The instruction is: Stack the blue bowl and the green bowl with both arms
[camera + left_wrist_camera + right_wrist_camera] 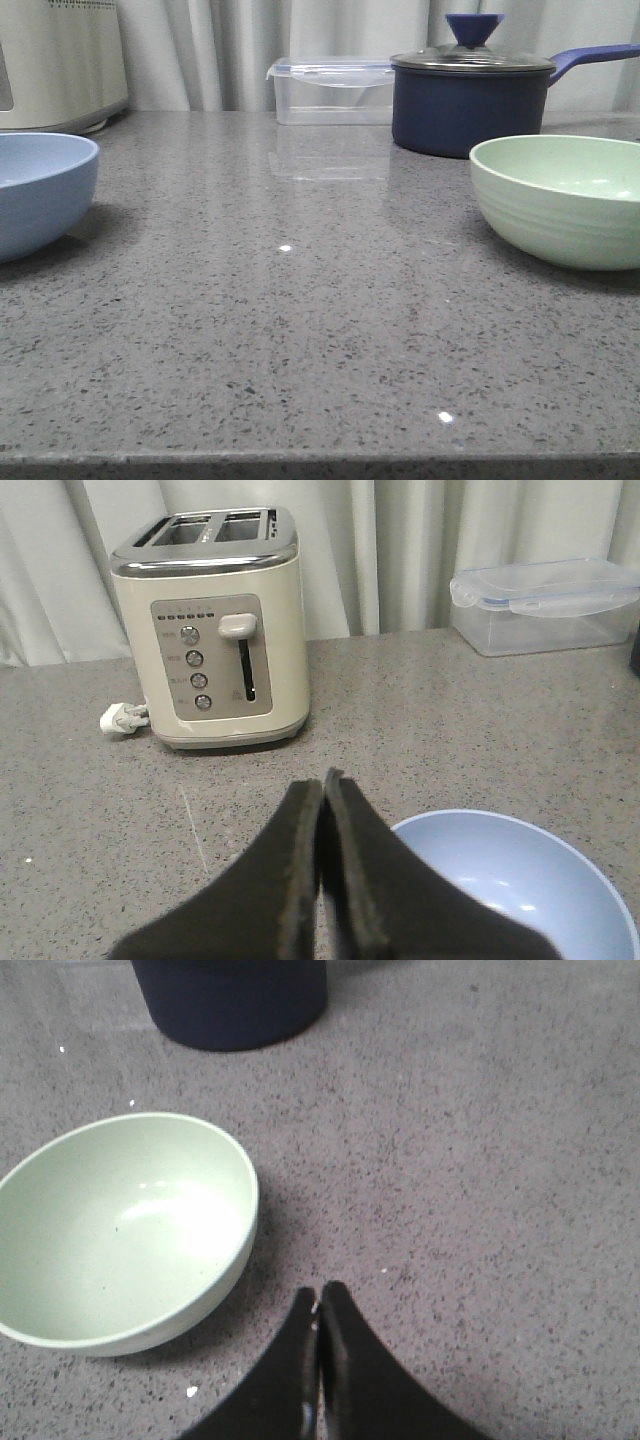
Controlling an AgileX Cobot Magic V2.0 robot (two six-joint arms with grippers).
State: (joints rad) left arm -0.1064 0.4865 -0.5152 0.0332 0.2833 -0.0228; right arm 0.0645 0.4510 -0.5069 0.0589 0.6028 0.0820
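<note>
The blue bowl [40, 190] stands empty at the left edge of the grey counter in the front view. It also shows in the left wrist view [520, 880], just beside my left gripper [324, 780], which is shut and empty above the counter. The green bowl [562, 195] stands empty at the right. It also shows in the right wrist view [120, 1225], close beside my right gripper [319, 1295], which is shut and empty. Neither arm shows in the front view.
A dark navy lidded saucepan [470, 95] stands behind the green bowl. A clear plastic lidded box [332, 90] stands at the back middle. A cream toaster [215, 625] with its plug [122, 717] stands at the back left. A curtain hangs behind.
</note>
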